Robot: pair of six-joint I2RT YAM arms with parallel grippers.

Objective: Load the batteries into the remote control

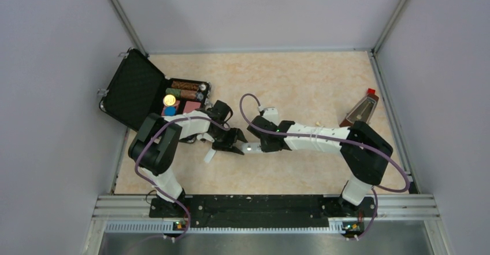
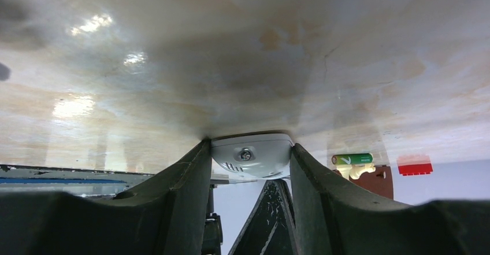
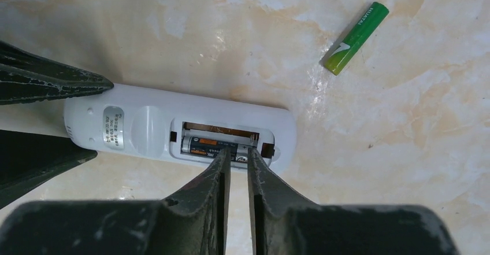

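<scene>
Right gripper (image 3: 236, 159) nearly closed, tips at the dark battery (image 3: 215, 146) lying lengthwise in the remote control (image 3: 144, 129)'s open bay; grip unclear. Left gripper (image 2: 247, 151) half open, clamping the remote's end. Beyond the remote, well apart, green battery (image 3: 354, 37) loose on the table (image 3: 404, 151), angled away, nearer the right arm.

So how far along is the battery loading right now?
About halfway. The dark battery lies in the remote's open bay. The left gripper clamps the remote's end while the right gripper presses at that battery. The green battery lies loose on the table, not yet loaded.
</scene>
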